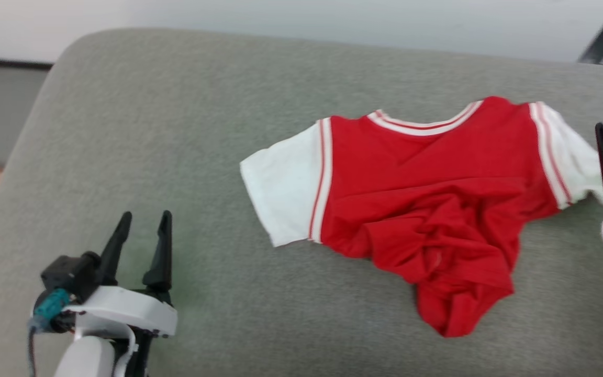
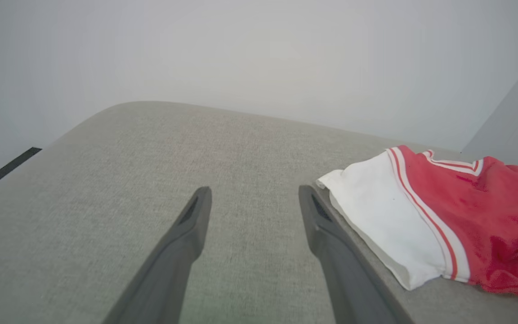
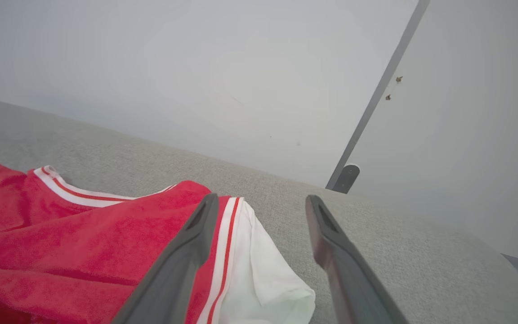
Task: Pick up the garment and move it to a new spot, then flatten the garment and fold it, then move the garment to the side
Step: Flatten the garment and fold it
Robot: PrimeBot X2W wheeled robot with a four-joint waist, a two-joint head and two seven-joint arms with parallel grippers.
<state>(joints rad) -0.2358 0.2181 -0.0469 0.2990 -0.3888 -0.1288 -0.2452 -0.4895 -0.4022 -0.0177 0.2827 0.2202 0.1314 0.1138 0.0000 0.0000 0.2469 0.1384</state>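
- Left gripper (image 1: 146, 215): fingers spread, holding nothing; poised low over the grey padded surface (image 1: 176, 131), to the left of the garment (image 1: 427, 183) and apart from it.
- Right gripper (image 3: 262, 200): fingers spread, holding nothing; positioned beside the garment's right white sleeve.
- Garment: lies crumpled on the surface, collar on the far side.

**Right gripper spread wide at the shirt's sleeve**

Right gripper (image 3: 261, 200): two dark fingers well apart, nothing clamped between them. The garment (image 3: 83, 252) lies rumpled at lower left on the grey padded surface (image 3: 398, 243). Its body is red, with the striped collar (image 3: 74, 193) on its far side. The white sleeve (image 3: 268, 288) shows low in the gap between the fingers; contact cannot be told. Behind stand a pale wall (image 3: 196, 67) and a slanted dark strip (image 3: 376, 103).
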